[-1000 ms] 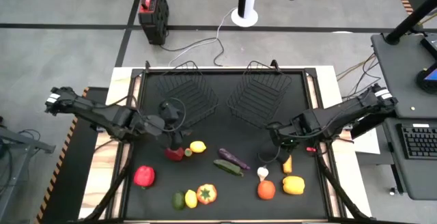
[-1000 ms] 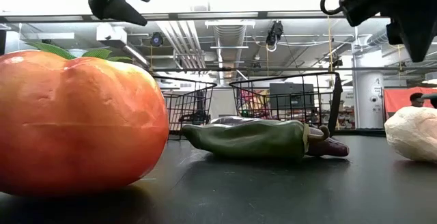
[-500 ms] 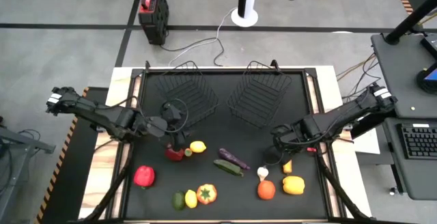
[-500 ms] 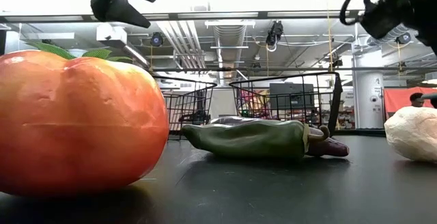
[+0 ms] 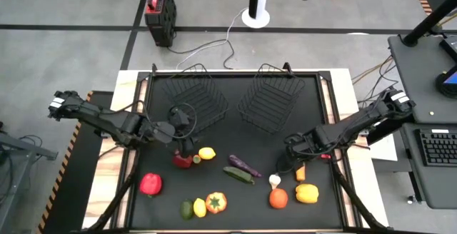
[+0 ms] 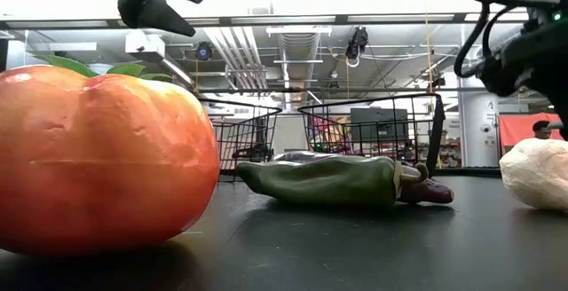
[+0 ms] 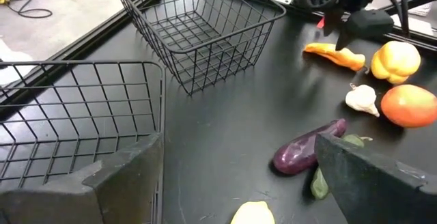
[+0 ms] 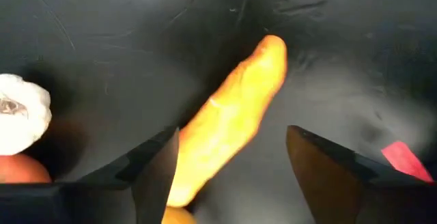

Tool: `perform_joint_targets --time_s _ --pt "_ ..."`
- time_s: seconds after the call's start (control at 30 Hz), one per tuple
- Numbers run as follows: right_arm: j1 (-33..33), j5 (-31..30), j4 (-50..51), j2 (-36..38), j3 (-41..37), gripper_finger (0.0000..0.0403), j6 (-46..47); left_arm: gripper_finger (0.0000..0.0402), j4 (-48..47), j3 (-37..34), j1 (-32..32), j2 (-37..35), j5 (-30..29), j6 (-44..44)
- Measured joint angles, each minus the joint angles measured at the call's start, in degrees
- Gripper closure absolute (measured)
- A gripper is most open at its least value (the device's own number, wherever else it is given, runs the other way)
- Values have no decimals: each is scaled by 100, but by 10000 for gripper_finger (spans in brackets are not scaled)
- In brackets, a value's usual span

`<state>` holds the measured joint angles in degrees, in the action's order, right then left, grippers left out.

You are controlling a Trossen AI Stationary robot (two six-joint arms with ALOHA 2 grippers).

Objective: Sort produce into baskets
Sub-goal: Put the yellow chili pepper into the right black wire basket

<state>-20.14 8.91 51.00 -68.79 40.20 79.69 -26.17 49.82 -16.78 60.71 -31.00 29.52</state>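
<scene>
The carrot (image 8: 229,125) lies on the table (image 5: 321,120) at about four o'clock; the right gripper (image 8: 229,162) hangs over it, fingers apart, holding nothing; the left gripper (image 5: 184,148) waits wide open near nine o'clock.

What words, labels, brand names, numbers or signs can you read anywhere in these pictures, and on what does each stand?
None can be read.
Red and black box on the floor beyond the table: any marking too small to read.
Black keyboard on the side desk: key legends too small to read.
</scene>
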Motion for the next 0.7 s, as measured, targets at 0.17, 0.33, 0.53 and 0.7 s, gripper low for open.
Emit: perform_joint_targets --time_s 0.17,0.33,0.53,0.7 --pt "0 -2 -576 0 -353 122 179 39 -2 -2 0 0 -4 0" --pt "0 -50 -682 0 -537 131 241 39 -2 -4 0 0 -9 11" --pt "0 -185 -712 0 -594 173 239 39 2 -4 0 38 -17 65" --pt "0 -260 -757 0 -616 224 234 39 2 -4 0 154 -17 85"
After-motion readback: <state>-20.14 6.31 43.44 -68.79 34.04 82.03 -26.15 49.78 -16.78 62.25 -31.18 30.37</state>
